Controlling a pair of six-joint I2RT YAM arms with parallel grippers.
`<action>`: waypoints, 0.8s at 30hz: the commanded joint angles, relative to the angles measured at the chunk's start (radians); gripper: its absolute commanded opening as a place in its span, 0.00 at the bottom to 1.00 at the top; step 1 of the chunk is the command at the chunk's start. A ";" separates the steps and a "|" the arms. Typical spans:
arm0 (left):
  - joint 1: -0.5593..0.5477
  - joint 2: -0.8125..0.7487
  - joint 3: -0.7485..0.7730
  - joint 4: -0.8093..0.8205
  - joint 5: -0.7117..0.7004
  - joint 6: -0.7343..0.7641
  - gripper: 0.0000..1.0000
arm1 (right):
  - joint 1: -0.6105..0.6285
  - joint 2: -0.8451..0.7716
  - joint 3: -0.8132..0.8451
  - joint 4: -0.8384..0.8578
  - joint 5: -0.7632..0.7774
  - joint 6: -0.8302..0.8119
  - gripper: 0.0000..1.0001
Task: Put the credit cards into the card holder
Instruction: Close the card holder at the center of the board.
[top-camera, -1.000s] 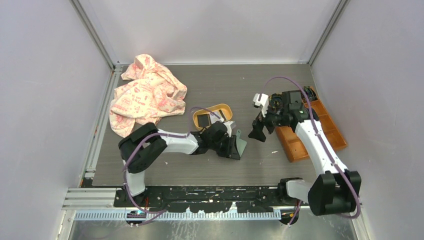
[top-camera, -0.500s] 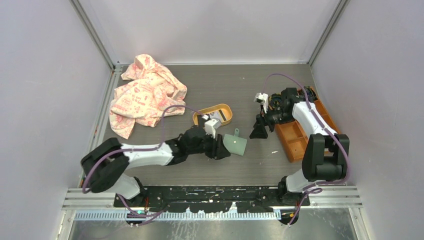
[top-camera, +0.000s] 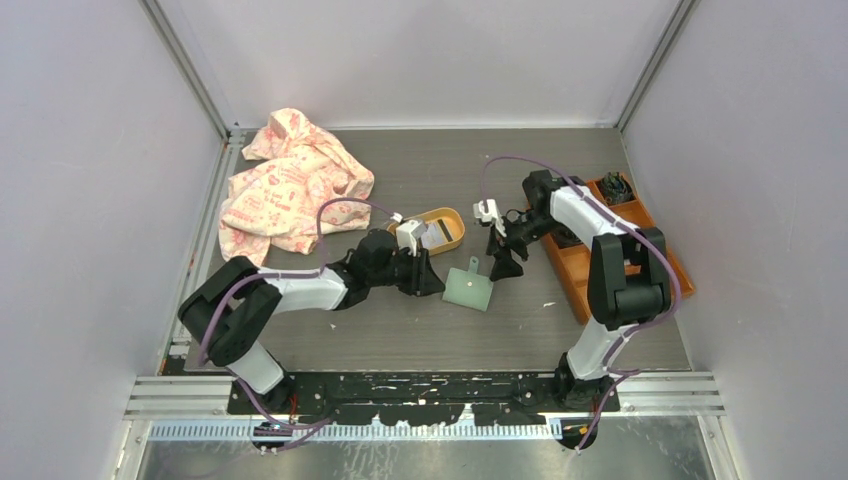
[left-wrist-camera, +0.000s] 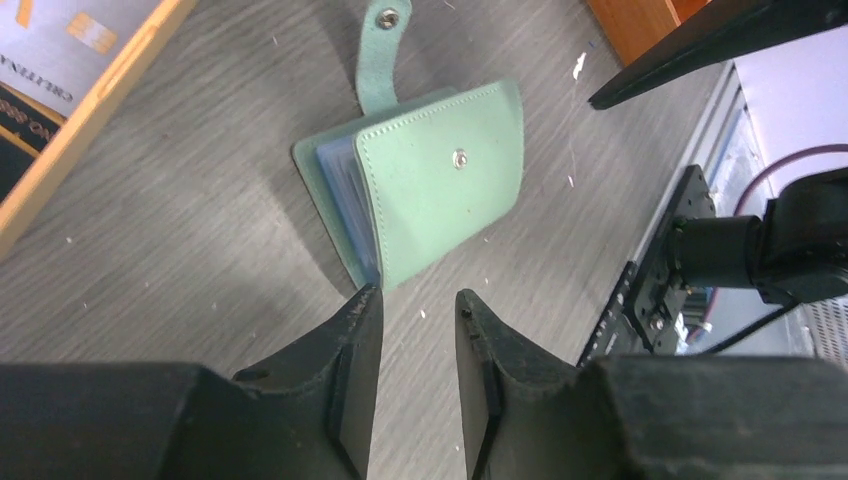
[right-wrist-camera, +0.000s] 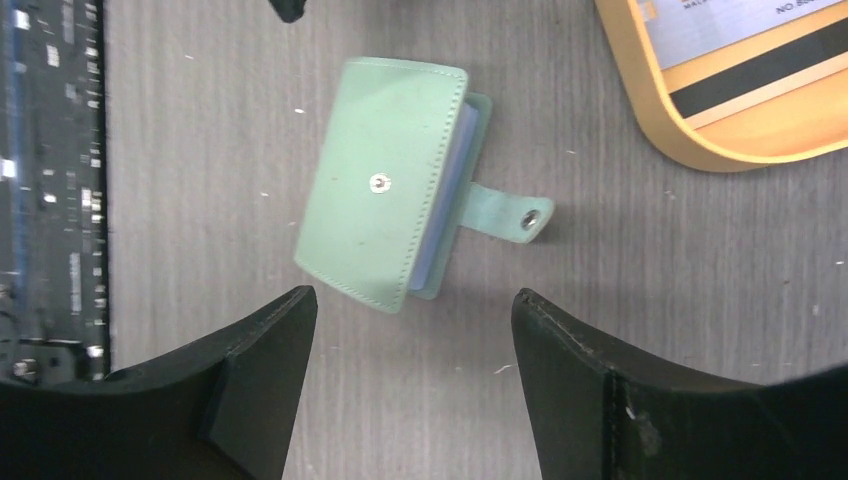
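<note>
The sage-green card holder (top-camera: 469, 289) lies folded shut on the table with its snap strap (left-wrist-camera: 383, 52) loose. My left gripper (top-camera: 432, 283) hovers just to its left, jaws open a narrow gap over bare table; in the left wrist view the card holder (left-wrist-camera: 440, 180) lies just beyond the gripper (left-wrist-camera: 415, 300). My right gripper (top-camera: 498, 268) stands open just behind it, and the card holder (right-wrist-camera: 385, 220) sits beyond the wide-spread gripper (right-wrist-camera: 412, 298). The credit cards (top-camera: 430, 233) lie in the yellow oval tray (top-camera: 455, 228); one silver credit card (right-wrist-camera: 740, 50) shows a dark stripe.
A crumpled pink patterned cloth (top-camera: 290, 190) covers the back left. An orange compartment box (top-camera: 600, 275) runs along the right side, close behind the right arm. The tray's rim (left-wrist-camera: 100, 100) lies just behind the card holder.
My left gripper has let go of the card holder, which now lies flat, and drawn back up-left. My right gripper has swung left toward the holder, its jaws narrowing somewhat.
</note>
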 joint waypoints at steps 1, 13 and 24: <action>0.003 0.043 0.080 0.008 -0.041 0.051 0.33 | 0.046 0.017 0.022 0.177 0.085 0.106 0.75; 0.001 0.156 0.097 0.099 0.017 -0.006 0.37 | 0.083 0.149 0.136 0.207 0.142 0.249 0.60; 0.001 0.210 0.104 0.148 0.035 -0.041 0.35 | 0.109 0.202 0.175 0.157 0.146 0.244 0.43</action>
